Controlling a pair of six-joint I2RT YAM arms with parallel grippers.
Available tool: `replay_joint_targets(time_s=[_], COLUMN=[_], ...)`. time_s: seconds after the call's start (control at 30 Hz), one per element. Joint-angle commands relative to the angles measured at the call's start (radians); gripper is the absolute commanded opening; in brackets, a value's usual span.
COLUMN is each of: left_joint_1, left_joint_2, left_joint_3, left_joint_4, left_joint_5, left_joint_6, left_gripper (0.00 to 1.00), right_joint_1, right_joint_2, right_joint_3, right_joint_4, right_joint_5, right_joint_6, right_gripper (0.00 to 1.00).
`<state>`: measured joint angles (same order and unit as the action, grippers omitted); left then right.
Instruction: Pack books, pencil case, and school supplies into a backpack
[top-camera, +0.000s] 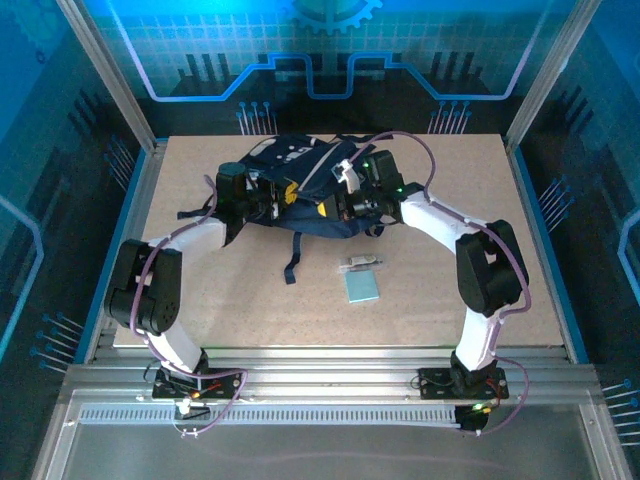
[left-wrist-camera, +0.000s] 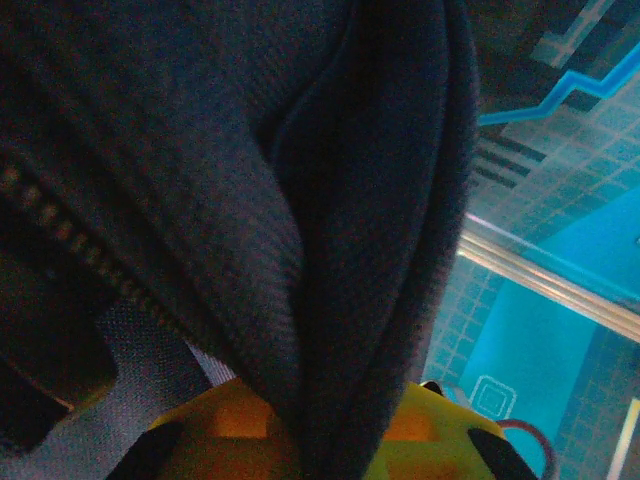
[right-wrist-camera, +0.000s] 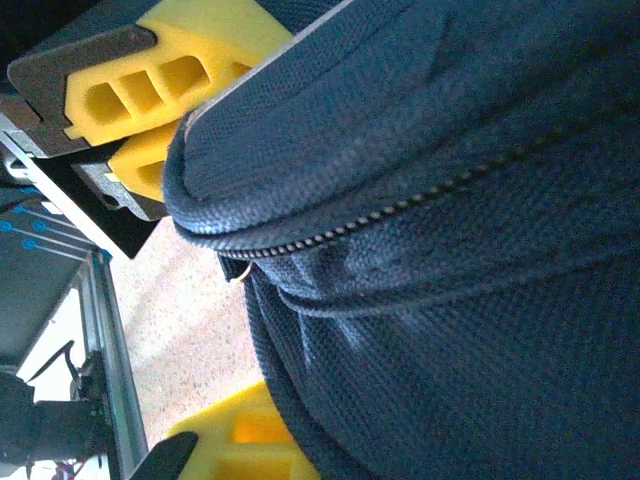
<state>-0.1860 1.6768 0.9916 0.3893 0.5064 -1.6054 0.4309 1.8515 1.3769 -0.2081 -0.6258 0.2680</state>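
The navy backpack (top-camera: 290, 160) lies at the back middle of the table. My left gripper (top-camera: 290, 193) is shut on a fold of its fabric (left-wrist-camera: 200, 150), which runs between the yellow fingers (left-wrist-camera: 230, 425). From the right, my right gripper (top-camera: 328, 207) is shut on the backpack's edge just below the zipper (right-wrist-camera: 400, 205). One yellow finger (right-wrist-camera: 240, 440) shows beside the cloth (right-wrist-camera: 450, 250). The left gripper's yellow fingers (right-wrist-camera: 150, 90) appear at the top left of the right wrist view. A light-blue pad (top-camera: 361, 287) and a small silvery clip (top-camera: 362, 262) lie on the table in front of the backpack. The books and the pencil case are out of view.
A dark strap (top-camera: 293, 262) trails from the backpack toward the near side. The tabletop (top-camera: 250, 300) is a speckled beige board with metal rails (top-camera: 320, 370) along its near edge and blue panelled walls behind.
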Motion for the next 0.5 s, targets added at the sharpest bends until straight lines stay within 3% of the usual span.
replay_joint_targets(time_s=[0.0,0.17,0.37,0.47], left_joint_1=[0.097,0.094,0.090,0.073], left_joint_2=[0.005,0.029,0.014,0.002], left_joint_3=[0.041,0.043,0.020,0.007], left_joint_4=[0.051,0.077,0.084,0.099], left_joint_5=[-0.039,-0.017,-0.005,0.003], left_joint_6=[0.103,0.089,0.090,0.076], left_gripper=[0.00,0.00,0.00,0.00], right_joint_1=[-0.040,-0.035,-0.021,0.000], right_joint_2=[-0.082,-0.083,-0.028,0.012], right_joint_3=[0.010,0.012,0.063,0.095], right_joint_4=[-0.281,-0.250,-0.176,-0.130], right_joint_5=[0.032,0.025,-0.060,-0.080], right_joint_6=[-0.086,-0.069,-0.023,0.010], right_gripper=[0.00,0.02,0.14,0.15])
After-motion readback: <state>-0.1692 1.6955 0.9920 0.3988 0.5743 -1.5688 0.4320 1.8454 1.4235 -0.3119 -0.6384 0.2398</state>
